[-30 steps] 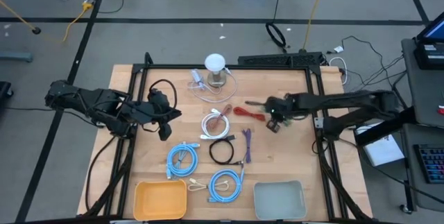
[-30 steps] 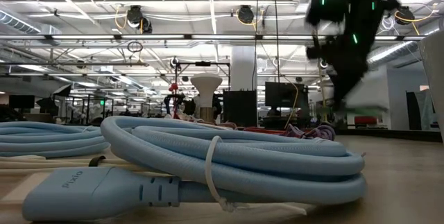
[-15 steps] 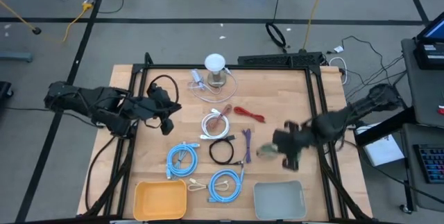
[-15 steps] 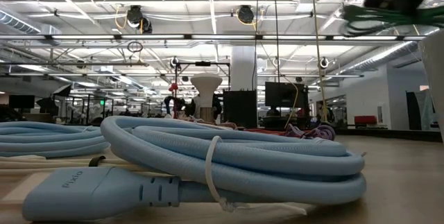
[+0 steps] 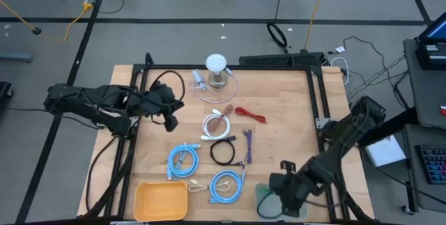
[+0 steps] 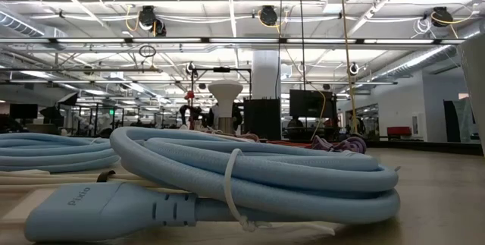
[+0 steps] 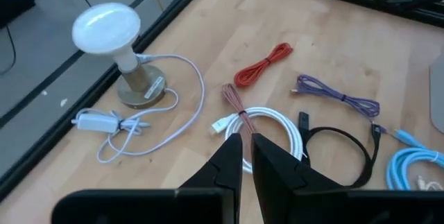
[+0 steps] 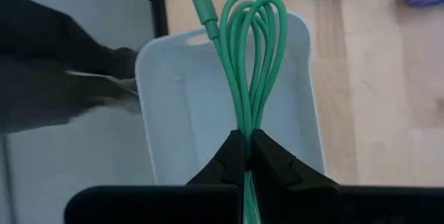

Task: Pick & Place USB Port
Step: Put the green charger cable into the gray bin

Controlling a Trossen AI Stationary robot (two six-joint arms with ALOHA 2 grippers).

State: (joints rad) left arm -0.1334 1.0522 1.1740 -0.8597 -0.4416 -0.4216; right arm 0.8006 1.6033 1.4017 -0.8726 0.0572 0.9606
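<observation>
A green USB cable, bundled into a long loop, sticks out from my right gripper, which is shut on it over the pale grey tray at the table's near right. Its green plug is at the far end of the bundle. My left gripper hovers shut and empty at the table's left, short of the white cable. My right gripper pinches the green cable's gathered strands between its two fingers, around the middle of the bundle. The fingers slant down from the table's right. The looped end and plug reach out past the fingertips, above the tray.
On the table lie a red cable, a white cable, a black cable, a purple cable and two blue coils. A white lamp stands at the far edge. An orange tray sits near left.
My right gripper has swung fast from beside the red cable at mid-table toward the near edge, turning as it went and carrying the green cable, and now hangs over the grey tray. My left gripper has drifted slightly toward the far edge.
</observation>
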